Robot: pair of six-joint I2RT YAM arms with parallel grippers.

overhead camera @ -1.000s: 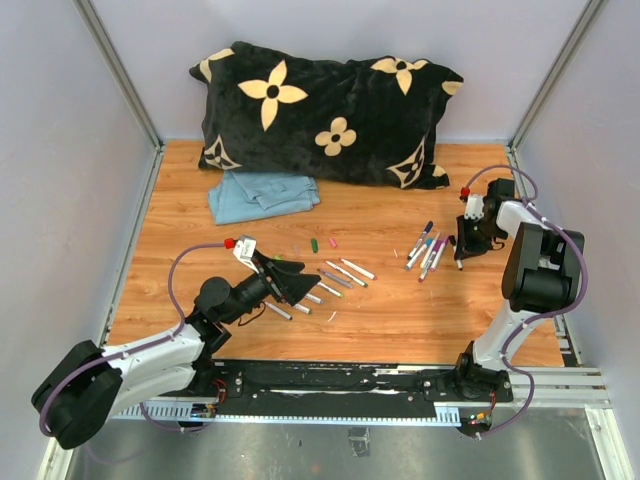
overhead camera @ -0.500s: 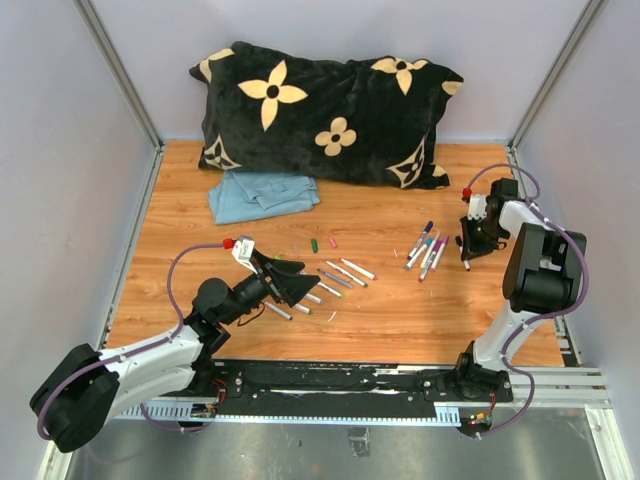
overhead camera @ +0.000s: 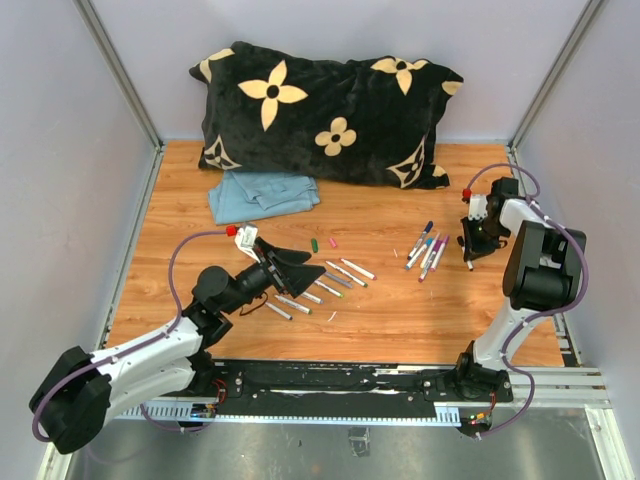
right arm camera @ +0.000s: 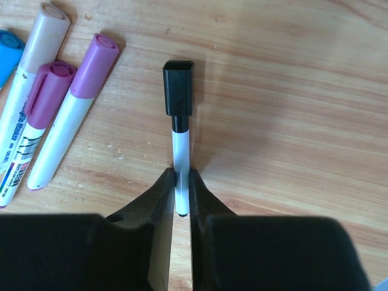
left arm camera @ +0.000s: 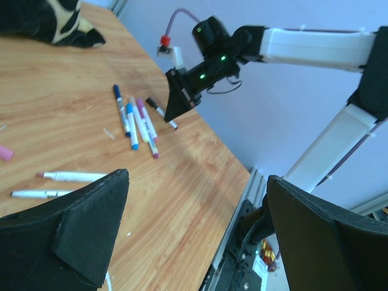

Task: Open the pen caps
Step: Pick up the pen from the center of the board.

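Still capped, the small black rectangular plastic pen cap (right arm camera: 178, 86) sits on its slim white pen barrel (right arm camera: 180, 151), lying on the wooden worktop (right arm camera: 291, 91) just beside the purple-capped white markers (right arm camera: 73, 109). At the barrel's bare end the right hand (right arm camera: 180, 200) pinches it tight; the left hand (left arm camera: 197, 188) gapes wide, holding nothing.

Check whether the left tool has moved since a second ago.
Yes. The left tool rose a little, staying over much the same spot.

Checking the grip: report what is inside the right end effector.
The right end effector pinches a slim white pen, its black cap on and pointing away, with the wooden table beneath. Its fingers cover the barrel's sides at the grip.
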